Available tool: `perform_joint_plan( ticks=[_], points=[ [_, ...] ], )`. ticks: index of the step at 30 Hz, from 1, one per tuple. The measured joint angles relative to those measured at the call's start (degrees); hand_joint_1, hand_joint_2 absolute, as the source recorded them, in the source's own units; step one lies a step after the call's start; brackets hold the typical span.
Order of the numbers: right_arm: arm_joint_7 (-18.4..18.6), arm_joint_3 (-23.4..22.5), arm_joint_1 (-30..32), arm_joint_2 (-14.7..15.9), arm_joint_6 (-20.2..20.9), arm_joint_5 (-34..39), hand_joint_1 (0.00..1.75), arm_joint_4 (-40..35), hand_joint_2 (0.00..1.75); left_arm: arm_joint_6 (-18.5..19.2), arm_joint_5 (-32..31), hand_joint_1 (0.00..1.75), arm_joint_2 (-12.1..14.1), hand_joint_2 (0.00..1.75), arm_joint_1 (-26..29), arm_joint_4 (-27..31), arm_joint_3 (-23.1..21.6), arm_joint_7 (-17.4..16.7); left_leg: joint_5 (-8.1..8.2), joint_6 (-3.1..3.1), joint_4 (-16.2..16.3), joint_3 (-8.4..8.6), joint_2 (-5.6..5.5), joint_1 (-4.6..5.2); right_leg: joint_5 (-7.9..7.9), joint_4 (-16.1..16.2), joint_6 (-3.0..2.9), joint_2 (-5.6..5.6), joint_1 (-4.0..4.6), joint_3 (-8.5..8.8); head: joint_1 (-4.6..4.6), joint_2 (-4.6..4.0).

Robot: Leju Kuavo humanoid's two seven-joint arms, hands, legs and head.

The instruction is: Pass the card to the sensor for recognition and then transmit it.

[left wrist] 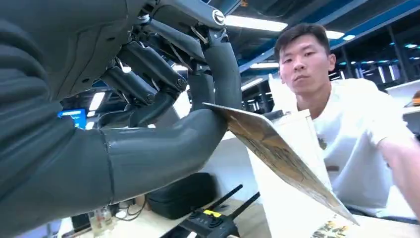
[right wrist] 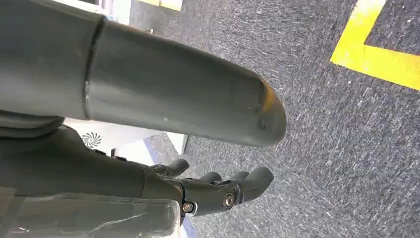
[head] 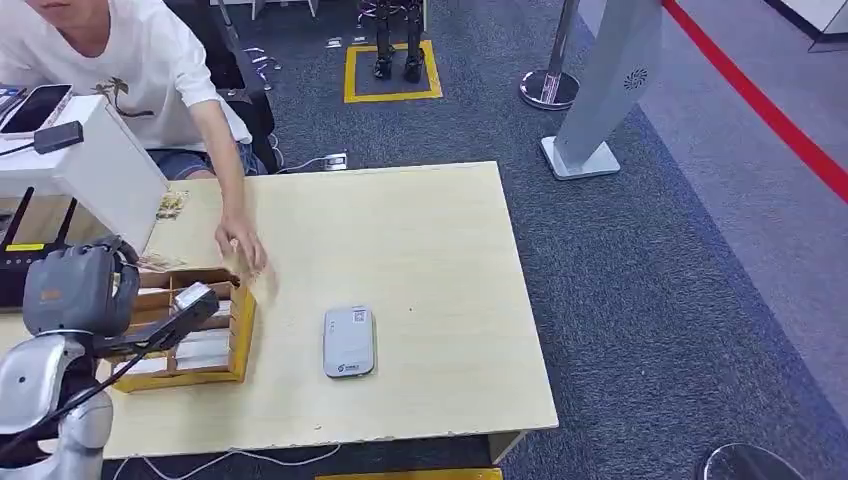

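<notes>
My left hand (head: pixel 160 330) hovers over a yellow wooden card box (head: pixel 241 335) at the table's left side. It pinches a card (head: pixel 194 297) between thumb and fingers. In the left wrist view the thumb of my left hand (left wrist: pixel 163 144) presses the printed card (left wrist: pixel 277 153) against the dark fingers, and the card sticks out flat toward a person. The sensor (head: pixel 349 342), a grey-white rounded reader, lies flat on the table to the right of the box. My right hand (right wrist: pixel 213 193) hangs over dark carpet with loosely bent fingers and holds nothing.
A person in a white shirt (head: pixel 150 70) sits behind the light wooden table (head: pixel 430 240), one hand (head: pixel 243 248) resting on it just beyond the box. A white box (head: pixel 110 170) and a black router (head: pixel 20 265) stand at the left. A stanchion base (head: pixel 548 88) and a white stand (head: pixel 610 80) are on the carpet.
</notes>
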State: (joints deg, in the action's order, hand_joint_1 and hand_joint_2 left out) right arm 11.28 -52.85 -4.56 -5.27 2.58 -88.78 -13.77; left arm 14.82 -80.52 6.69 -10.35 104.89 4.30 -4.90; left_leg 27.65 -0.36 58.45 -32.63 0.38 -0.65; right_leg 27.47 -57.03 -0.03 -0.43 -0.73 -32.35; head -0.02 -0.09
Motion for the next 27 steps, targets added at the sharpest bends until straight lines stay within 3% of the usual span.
perform_joint_plan(
  ticks=[8,14,19,27],
  points=[
    [-0.1,1.6,0.0,0.0,0.2,0.0,0.00,0.2,0.00,1.6,-0.1,1.75,-0.7,1.75,-5.5,-3.1,5.1,-0.5,-0.03,-0.02,0.0,0.01,0.00,-0.01,-0.03,0.0,-0.03,-0.01,0.00,0.00,0.00,0.00],
    [-0.5,3.9,-0.1,0.0,0.2,0.0,0.00,0.3,0.00,1.6,-5.1,1.75,-0.7,1.75,-13.8,-13.5,9.6,-1.0,-0.09,-0.06,0.0,0.00,-0.03,-0.02,-0.05,0.0,-0.05,-0.03,0.02,0.00,-0.02,0.00],
    [-0.5,4.7,-0.1,0.0,0.4,0.0,0.00,0.3,0.00,0.6,-7.1,1.75,-1.6,1.75,-18.4,-19.8,10.3,-0.3,-0.09,-0.06,0.0,-0.01,-0.02,-0.01,-0.06,0.0,-0.04,-0.02,0.01,0.00,0.00,0.00],
    [-0.4,5.2,-0.1,0.0,0.4,0.0,0.00,0.3,0.00,0.3,-7.4,1.75,-3.1,1.75,-20.6,-23.7,10.3,0.3,-0.07,-0.05,0.0,-0.02,0.00,0.00,-0.06,0.0,-0.04,0.02,0.01,-0.03,0.00,0.00]
  ],
)
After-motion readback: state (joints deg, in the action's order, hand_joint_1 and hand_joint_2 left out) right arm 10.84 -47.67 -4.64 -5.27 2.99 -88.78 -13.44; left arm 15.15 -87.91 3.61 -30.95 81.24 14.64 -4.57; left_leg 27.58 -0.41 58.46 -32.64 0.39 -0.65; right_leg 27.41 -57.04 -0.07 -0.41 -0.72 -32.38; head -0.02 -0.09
